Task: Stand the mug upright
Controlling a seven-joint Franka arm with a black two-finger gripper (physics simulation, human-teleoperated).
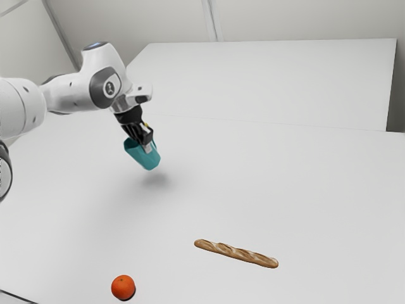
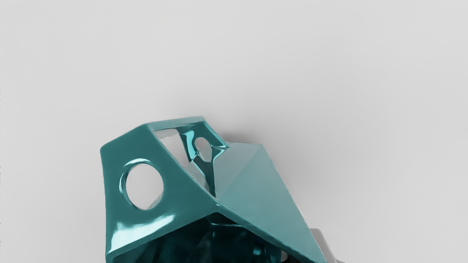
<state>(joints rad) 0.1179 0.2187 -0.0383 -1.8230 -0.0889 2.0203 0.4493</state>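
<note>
While gripping the mug (image 1: 144, 157) above the desk (image 1: 253, 177), treat the fingers (image 1: 148, 149) as closed on its wall near the rim (image 2: 217, 208), apparently with one inside the mouth and one outside; cannot tell the exact gap. Just below the fingers, see the mug aloft and tilted, base (image 1: 150, 166) low and slanting toward the exterior view's right, mouth turned up and the other way; clear of the desk, to judge by the shadow (image 1: 155, 179) lying apart beneath. Judge the step in hand as levelling and lowering; turn the wrist slowly to bring the base squarely under the mouth, holding a steady pinch; watch for pivoting between the fingers, a likely risk with so slick-looking a wall. Then come down gently, aiming to land on the full base rather than one edge; part the fingers only after seeing a flat, steady stand, just enough to free the wall; draw them away along it, so as not to drag the mug over. Stay clear of the baguette (image 1: 236, 253) and the orange (image 1: 123, 287), both well apart from the fingers.
</note>
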